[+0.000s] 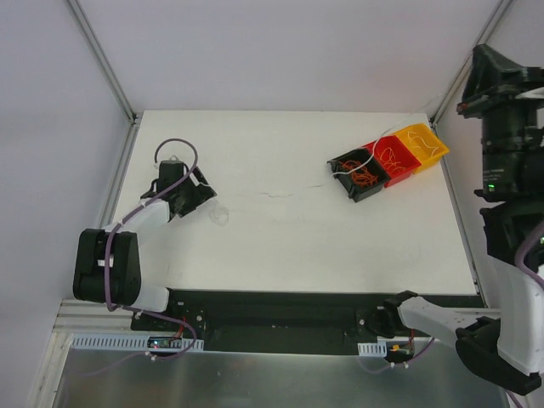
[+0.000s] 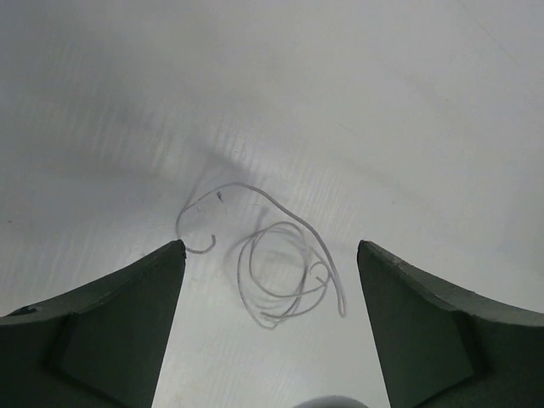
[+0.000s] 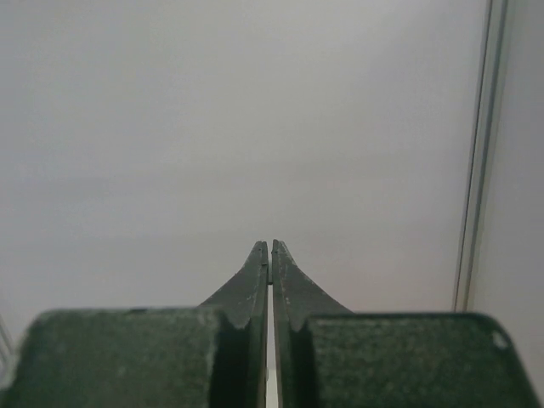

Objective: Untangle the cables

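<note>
A thin whitish-clear cable (image 2: 280,276) lies loosely coiled on the white table, apart from the rest. It shows faintly in the top view (image 1: 219,214). My left gripper (image 2: 270,246) is open just above it, one finger on each side, touching nothing; in the top view it is at the table's left (image 1: 194,197). More curly orange cables (image 1: 366,177) lie in bins at the back right, with a whitish strand over the black bin. My right gripper (image 3: 270,246) is shut and empty, held up off the table and facing a bare wall.
A black bin (image 1: 347,161), a red bin (image 1: 399,172) and a yellow bin (image 1: 433,146) stand in a row at the back right. The table's white top (image 1: 289,238) is bounded by metal frame posts (image 1: 102,55). The right arm (image 1: 510,212) rises at the right edge.
</note>
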Action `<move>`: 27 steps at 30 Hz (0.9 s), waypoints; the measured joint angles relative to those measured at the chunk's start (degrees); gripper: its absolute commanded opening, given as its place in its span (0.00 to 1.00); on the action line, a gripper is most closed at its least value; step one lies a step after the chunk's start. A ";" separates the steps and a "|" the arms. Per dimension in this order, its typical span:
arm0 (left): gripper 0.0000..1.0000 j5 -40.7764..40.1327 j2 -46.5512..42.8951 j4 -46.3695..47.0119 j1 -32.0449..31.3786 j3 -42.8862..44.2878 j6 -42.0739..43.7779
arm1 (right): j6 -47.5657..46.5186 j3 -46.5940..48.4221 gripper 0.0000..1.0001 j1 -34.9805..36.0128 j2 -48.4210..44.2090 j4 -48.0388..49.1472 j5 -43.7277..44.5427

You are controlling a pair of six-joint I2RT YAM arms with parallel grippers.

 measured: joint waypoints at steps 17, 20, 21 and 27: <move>0.69 10.05 -11.74 -12.24 -6.19 2.69 9.53 | 18.18 -51.49 0.28 0.11 3.76 -0.61 -26.88; 0.69 8.50 -11.91 -14.60 -10.54 3.85 11.13 | 20.50 -58.31 0.58 1.42 6.97 -1.97 -31.93; 0.69 8.11 -11.91 -15.26 -11.47 4.15 11.39 | 20.79 -58.95 0.68 2.01 7.85 -2.32 -33.53; 0.70 6.62 -12.09 -19.61 -15.89 7.08 13.94 | 14.01 -55.15 0.95 10.05 12.68 -4.81 -43.28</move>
